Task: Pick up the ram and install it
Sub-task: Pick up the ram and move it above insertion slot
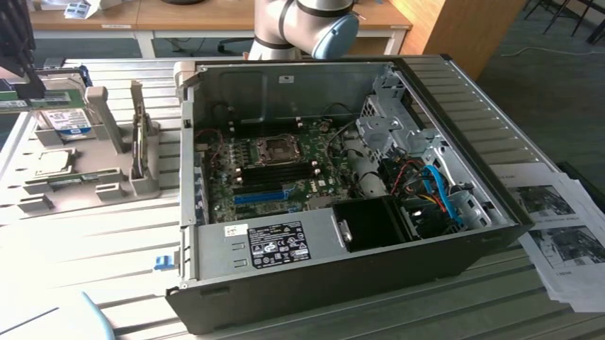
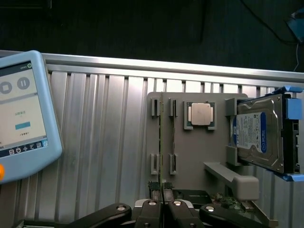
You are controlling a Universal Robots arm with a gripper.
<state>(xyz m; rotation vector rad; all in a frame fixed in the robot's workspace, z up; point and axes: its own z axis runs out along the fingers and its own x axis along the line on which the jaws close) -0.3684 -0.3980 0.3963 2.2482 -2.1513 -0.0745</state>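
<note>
Ribbed aluminium counter in a workshop, with desks and a wooden cabinet behind. Carries an open computer case at the middle, motherboard exposed inside. Printed sheets at the exterior view's right. Grey holder tray at the exterior view's left, with a hard drive and a processor chip in its pockets. Blue-rimmed touchscreen pendant lying near the tray.

Thin green ram at the exterior view's far left, above the tray and the hard drive, well apart from the case. Looks light and stiff along its length, yet brittle: likely to suffer from bending, twisting, or pressure on the chips and the contact edge. Best taken across the two flat faces near the middle of the long top edge, contacts left free.

Nearly shut end effector, jaws pinching the ram edge-on across its faces. Appears to carry the stick well above the tray brackets.
</note>
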